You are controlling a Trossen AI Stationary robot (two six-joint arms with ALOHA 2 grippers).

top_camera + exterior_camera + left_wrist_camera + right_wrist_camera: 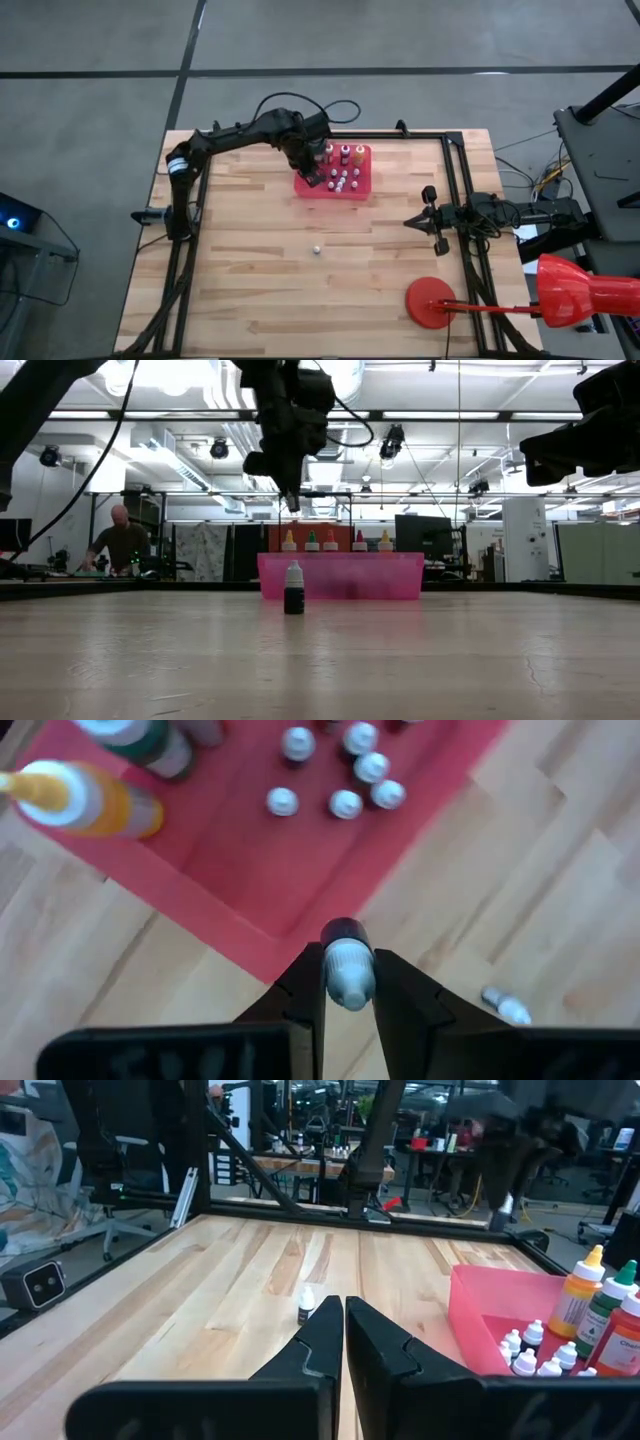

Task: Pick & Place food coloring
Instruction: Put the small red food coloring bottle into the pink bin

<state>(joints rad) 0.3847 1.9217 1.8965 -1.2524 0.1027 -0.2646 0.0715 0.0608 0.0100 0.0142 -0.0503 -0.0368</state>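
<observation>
Item: food coloring bottles (343,178), tall and small together, standing in a red tray (364,190) toward the far side of the desk (250,260).
One small pale-capped bottle (347,968) is pinched between the fingers of the left claw (347,982), held in the air over the tray's near edge.
One dark bottle with a white cap (294,589) stands upright, alone on the bare wood near the desk's middle, well apart from the tray.
Right claw (344,1330): fingers pressed together, holding nothing, waiting at the desk's right edge.
Person (117,541) in the room beyond.
</observation>
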